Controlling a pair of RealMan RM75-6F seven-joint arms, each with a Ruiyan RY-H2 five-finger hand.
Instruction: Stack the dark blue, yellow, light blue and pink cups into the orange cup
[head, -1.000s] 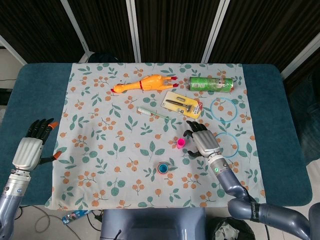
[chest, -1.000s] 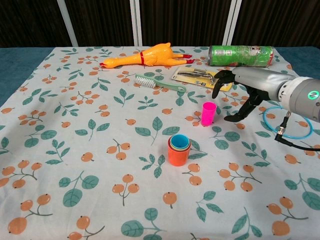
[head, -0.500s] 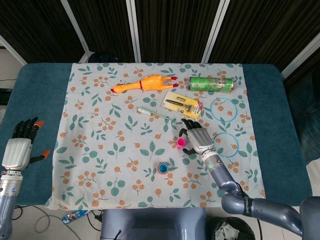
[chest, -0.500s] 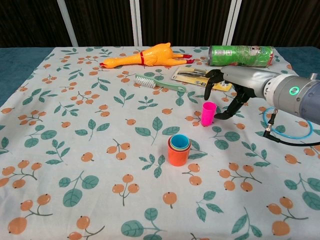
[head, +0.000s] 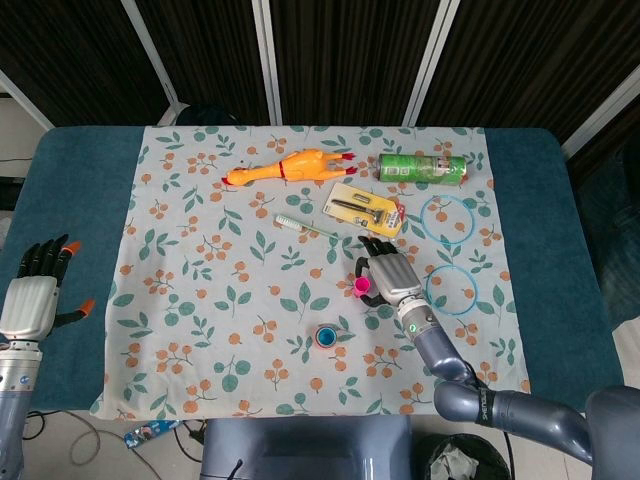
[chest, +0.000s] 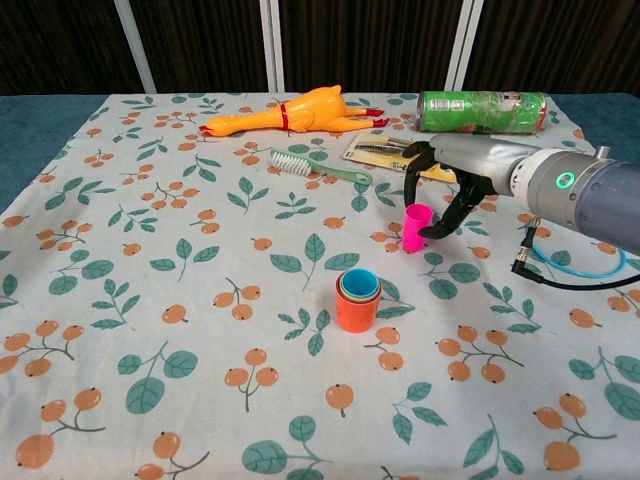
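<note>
While upright, smooth pink cup (chest: 417, 227) sits between spread fingers of right hand (chest: 455, 180); no grip.

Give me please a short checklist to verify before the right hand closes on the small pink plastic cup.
1. Small pink plastic cup stands upright on the cloth: ok.
2. Right hand is at the pink cup, fingers open around it: ok.
3. Fingers already touch the cup wall: cannot tell.
4. Orange plastic cup stands upright and holds nested cups, light blue one innermost: ok.
5. Cloth between pink cup and orange cup is free of objects: ok.
6. Left hand is far at the table's edge, holding nothing: ok.
</note>
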